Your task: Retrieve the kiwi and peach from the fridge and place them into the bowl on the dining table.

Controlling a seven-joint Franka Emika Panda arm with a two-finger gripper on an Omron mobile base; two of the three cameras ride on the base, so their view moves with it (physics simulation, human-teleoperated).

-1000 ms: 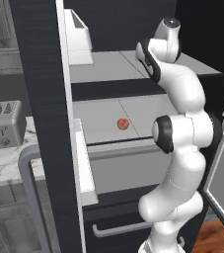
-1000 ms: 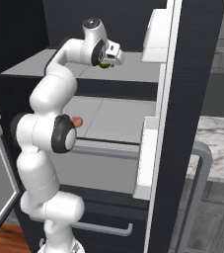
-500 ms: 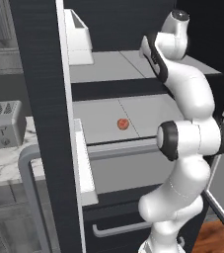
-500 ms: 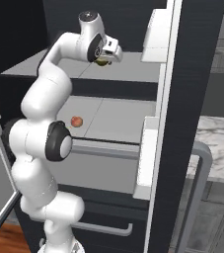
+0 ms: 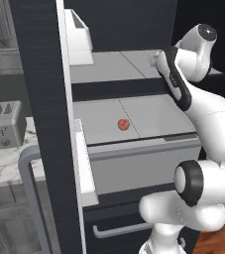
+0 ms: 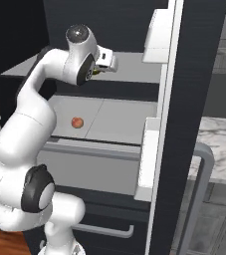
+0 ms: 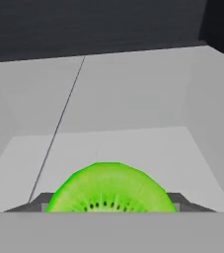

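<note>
Gripper [image 6: 106,65] is clamping the kiwi [image 7: 111,189] over the fridge's upper shelf [image 5: 115,67]; next, it needs carrying to the bowl.

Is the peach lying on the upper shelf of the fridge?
No, the peach lies alone on the lower grey shelf, under the upper one.

The kiwi [image 7: 111,190] is bright green with tiny black seeds in a row. The peach [image 5: 123,124] is orange-red, and it sits on a plain grey shelf [image 5: 148,116] inside the black fridge [image 5: 39,99]. The toaster [image 5: 5,124] is grey, and the counter [image 5: 10,161] under it is white with grey lines.
</note>
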